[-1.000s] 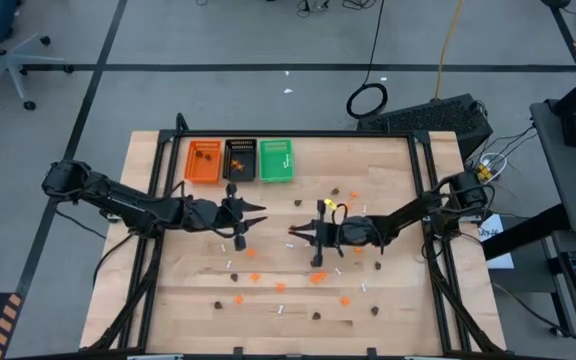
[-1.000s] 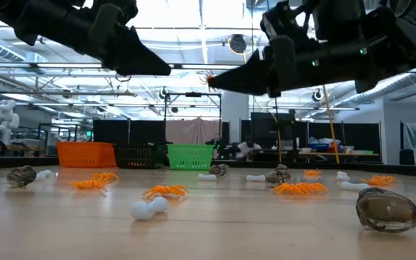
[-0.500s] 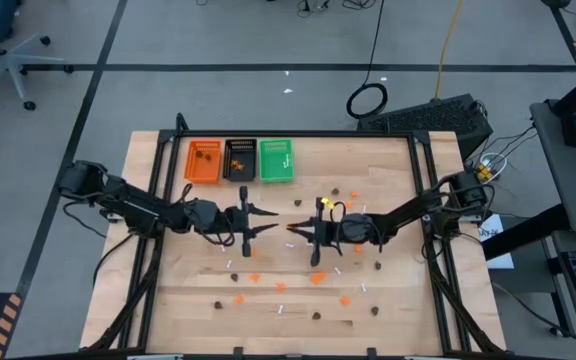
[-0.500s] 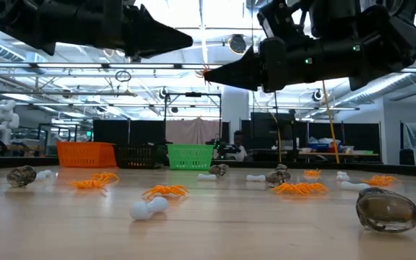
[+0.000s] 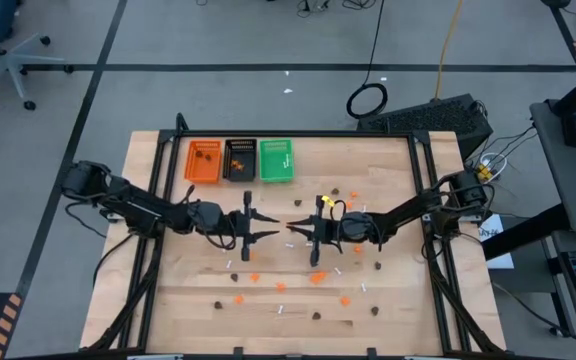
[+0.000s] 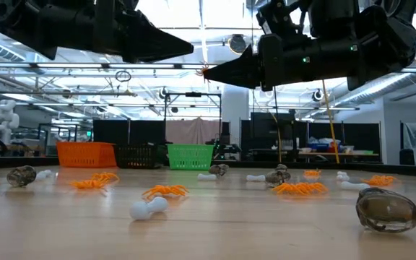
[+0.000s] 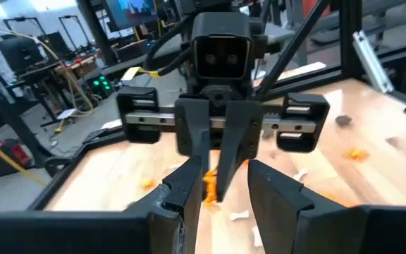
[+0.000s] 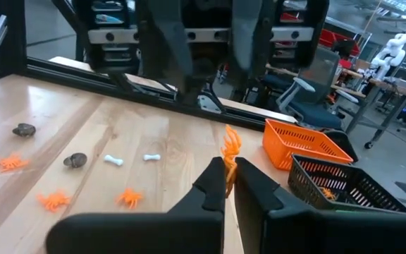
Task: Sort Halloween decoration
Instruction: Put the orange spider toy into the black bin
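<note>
Orange blob [image 8: 230,144] pinched in closed right gripper [image 8: 229,185].

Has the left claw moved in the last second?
Yes. In the high view the left claw has moved above the wooden table toward the right claw, away from the orange plastic tray.

Both arms are matte black, built of rounded joint housings and slim links, with black cables looping alongside. The right arm [image 5: 408,212] carries a yellow patch near its wrist (at about eleven o'clock from the gripper body). Each wrist bears a broad black crossbar and tapering black fingers [image 7: 189,190].
</note>
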You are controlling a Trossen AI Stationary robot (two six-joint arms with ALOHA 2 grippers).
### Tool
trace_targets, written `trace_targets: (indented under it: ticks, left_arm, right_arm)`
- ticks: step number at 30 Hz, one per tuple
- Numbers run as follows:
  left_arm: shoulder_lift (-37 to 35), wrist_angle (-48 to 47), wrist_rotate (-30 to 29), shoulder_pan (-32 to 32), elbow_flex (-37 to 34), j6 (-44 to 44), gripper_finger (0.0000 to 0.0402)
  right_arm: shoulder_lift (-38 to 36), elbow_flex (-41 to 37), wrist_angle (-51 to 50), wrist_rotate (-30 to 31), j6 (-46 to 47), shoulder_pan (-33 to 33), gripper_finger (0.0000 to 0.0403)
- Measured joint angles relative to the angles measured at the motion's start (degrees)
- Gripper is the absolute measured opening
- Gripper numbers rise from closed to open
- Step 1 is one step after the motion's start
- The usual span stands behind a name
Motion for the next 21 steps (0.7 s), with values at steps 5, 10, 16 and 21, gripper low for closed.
trace_targets:
  ticks: [5,10,16,21]
  left_arm:
    - [3.3,4.6,0.7,1.2,0.0,-0.6,0.0155]
    - [6.0,8.8,0.9,2.1,0.0,-0.6,0.0187]
    - [8.4,11.1,2.4,3.1,0.1,-0.7,0.0167]
    - [9.3,12.5,3.9,3.7,0.1,-1.6,0.0123]
  right_arm:
    - [0.0,0.2,0.0,0.0,0.2,0.0,0.0000]
    - [0.0,0.2,0.0,0.0,0.2,0.0,0.0000]
    - [0.0,0.2,0.0,0.0,0.1,0.0,0.0000]
    - [0.0,0.2,0.0,-0.1,0.1,0.0,0.0000]
